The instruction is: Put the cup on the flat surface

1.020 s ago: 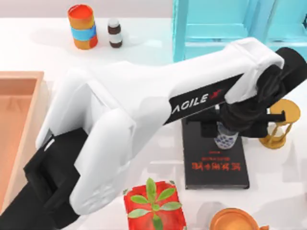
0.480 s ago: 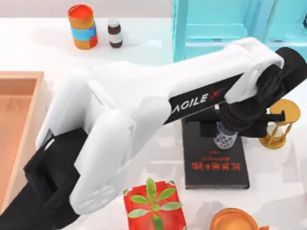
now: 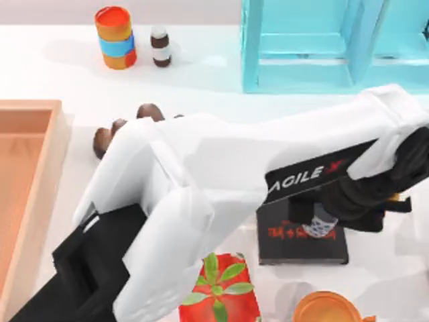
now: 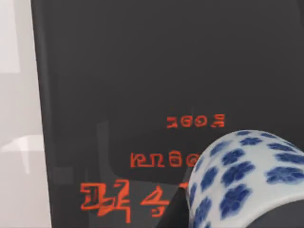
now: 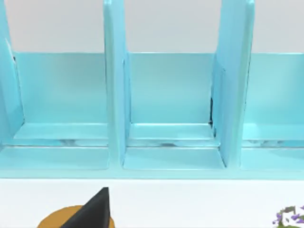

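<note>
Cup has shifted toward the frame's lower right, my left gripper clamped on it, above the black book; the flat surface awaits.

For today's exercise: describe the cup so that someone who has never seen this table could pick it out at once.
Start at the turquoise rack at the table's far edge, then come toward the near edge to the black book with red lettering. The cup is over that book, in the left gripper. It is the one white tumbler with blue flowers; the nearby bowl is plain orange.
</note>
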Action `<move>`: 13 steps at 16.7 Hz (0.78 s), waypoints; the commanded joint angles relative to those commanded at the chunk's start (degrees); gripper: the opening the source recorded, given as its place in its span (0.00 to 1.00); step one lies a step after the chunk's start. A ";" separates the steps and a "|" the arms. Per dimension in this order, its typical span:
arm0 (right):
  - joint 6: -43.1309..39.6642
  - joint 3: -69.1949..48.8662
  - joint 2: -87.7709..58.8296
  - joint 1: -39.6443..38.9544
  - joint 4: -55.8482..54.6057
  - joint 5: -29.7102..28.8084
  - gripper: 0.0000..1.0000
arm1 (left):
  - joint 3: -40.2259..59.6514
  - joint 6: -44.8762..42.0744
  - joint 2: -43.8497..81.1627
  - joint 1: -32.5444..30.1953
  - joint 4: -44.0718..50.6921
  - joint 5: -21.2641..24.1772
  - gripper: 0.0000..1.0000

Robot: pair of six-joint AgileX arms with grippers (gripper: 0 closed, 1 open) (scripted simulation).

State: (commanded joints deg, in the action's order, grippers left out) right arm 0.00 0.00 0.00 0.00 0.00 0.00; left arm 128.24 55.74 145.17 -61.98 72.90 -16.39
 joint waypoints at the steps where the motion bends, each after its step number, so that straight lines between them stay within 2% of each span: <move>1: 0.00 0.00 0.00 0.00 0.00 0.00 1.00 | 0.68 0.92 0.08 -0.87 2.32 0.14 0.00; 7: 0.00 0.00 0.00 0.00 0.00 0.00 1.00 | 6.15 1.51 -1.08 0.98 6.76 2.43 0.00; 10: 0.00 0.00 0.00 0.00 0.00 0.00 1.00 | 11.70 -1.91 -0.72 4.57 5.03 2.93 0.00; 13: 0.00 0.00 0.00 0.00 0.00 0.00 1.00 | 13.12 -3.08 -0.65 5.89 3.74 2.87 0.00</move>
State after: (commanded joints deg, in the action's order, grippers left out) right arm 0.00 0.00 0.00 0.00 0.00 0.00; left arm 141.35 52.65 144.51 -56.09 76.64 -13.52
